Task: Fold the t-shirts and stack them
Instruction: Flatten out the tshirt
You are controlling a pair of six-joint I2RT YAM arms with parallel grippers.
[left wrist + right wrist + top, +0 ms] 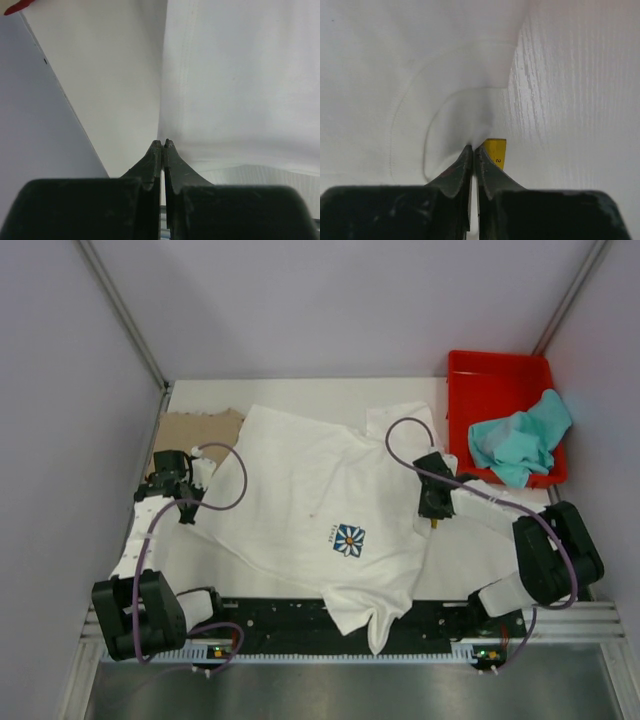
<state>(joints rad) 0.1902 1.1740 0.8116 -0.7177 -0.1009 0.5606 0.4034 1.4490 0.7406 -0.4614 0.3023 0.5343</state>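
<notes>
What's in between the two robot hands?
The white t-shirt with the daisy print. The top view shows it stretching from the left gripper across to the right gripper, and both sets of jaws pinch its cloth.

Legible marking, one item: a yellow tab (496, 149) in the right wrist view carries a black digit "2", lying on its side. The tab sits at the edge of the white t-shirt (395, 60), just beyond the tips of the right gripper (474, 146). What it is fixed to cannot be told.

The daisy print (349, 539) on the shirt has a small line of lettering (333, 529) beside it, too small to read in the top view.
</notes>
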